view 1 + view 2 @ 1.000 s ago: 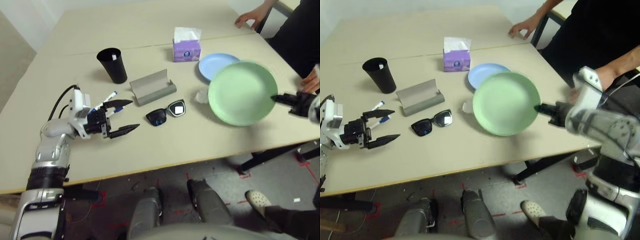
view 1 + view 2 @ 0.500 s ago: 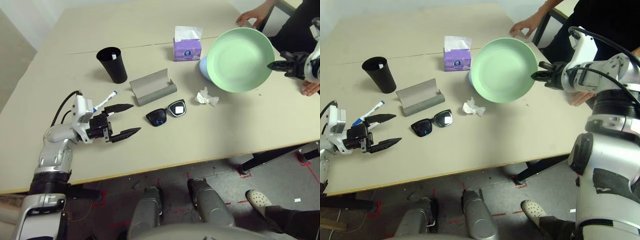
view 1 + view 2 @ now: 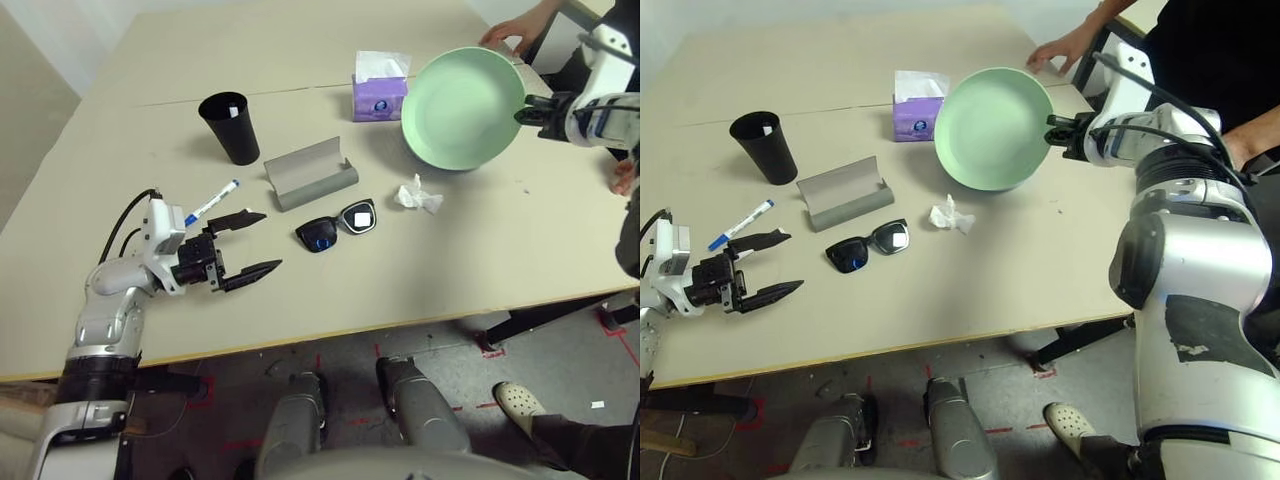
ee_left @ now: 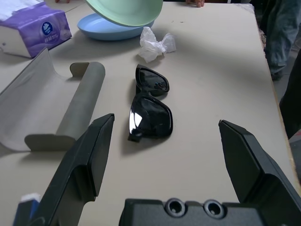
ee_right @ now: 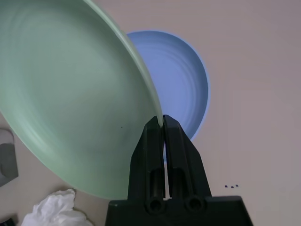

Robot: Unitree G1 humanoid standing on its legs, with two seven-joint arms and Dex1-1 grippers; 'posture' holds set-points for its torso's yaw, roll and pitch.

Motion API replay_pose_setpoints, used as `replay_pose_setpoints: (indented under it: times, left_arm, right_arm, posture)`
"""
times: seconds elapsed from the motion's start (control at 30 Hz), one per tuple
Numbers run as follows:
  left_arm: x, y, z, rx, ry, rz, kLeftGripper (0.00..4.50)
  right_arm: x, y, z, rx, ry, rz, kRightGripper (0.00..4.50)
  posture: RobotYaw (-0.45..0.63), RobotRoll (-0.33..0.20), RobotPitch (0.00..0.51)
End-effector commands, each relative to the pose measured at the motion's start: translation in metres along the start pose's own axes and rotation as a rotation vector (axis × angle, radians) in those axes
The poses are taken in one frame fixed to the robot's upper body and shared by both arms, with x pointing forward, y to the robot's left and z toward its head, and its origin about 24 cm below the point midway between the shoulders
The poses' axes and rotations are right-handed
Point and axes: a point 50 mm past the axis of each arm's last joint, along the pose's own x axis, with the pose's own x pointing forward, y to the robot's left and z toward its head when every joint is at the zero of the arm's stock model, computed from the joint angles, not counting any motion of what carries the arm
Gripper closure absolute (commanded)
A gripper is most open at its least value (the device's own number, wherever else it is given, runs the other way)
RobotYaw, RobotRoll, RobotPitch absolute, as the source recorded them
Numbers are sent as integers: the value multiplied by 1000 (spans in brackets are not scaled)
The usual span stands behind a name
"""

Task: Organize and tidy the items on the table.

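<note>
From the head views, operator, you have on the table (image 3: 300, 60) one tall black cup (image 3: 229, 127), one grey glasses case (image 3: 310, 173) lying open, one pair of black sunglasses (image 3: 336, 225), one crumpled tissue (image 3: 418, 195), one purple tissue box (image 3: 379, 87) and one blue-capped marker (image 3: 211, 202); a second marker cannot be made out. Your left gripper (image 3: 250, 243) sits low over the table with its fingers spread wide apart and nothing between them; the marker lies just behind its upper finger, the sunglasses just ahead of the fingertips. Your right gripper (image 3: 1052, 134) is clamped on the rim of one green plate (image 3: 990, 128), held tilted above the table. A person's hand (image 3: 1054, 52) rests at the far table edge, beyond that gripper.

In the left wrist view, the sunglasses (image 4: 150, 103) lie between and ahead of the open fingers (image 4: 87, 162), the case (image 4: 51, 108) beside the one finger, the tissue (image 4: 156, 41) farther on, then one blue plate (image 4: 110, 30) flat on the table under the green one.

In the right wrist view, the fingers (image 5: 162, 146) are pressed together on the green plate's (image 5: 70, 94) rim; the blue plate (image 5: 176, 80) lies below, beyond the fingertips.
</note>
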Motion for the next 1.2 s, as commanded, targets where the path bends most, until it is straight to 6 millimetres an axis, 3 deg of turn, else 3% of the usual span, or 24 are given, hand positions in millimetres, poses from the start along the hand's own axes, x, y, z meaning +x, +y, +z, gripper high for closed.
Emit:
replay_pose_setpoints:
  times: [0.03,0.87,1.2]
  left_arm:
    - [-7,-4,5,2,12,-2,0]
    - [-12,-18,7,-19,23,25,0]
    - [-9,-14,2,-27,20,38,0]
  right_arm:
    - [-1,-3,1,1,-20,-25,4485]
    - [0,-13,-4,-13,-34,-89,4485]
    - [-4,-15,3,-19,-64,-98,962]
  posture:
    - [-107,0,207]
    - [-81,0,228]
    - [-90,0,220]
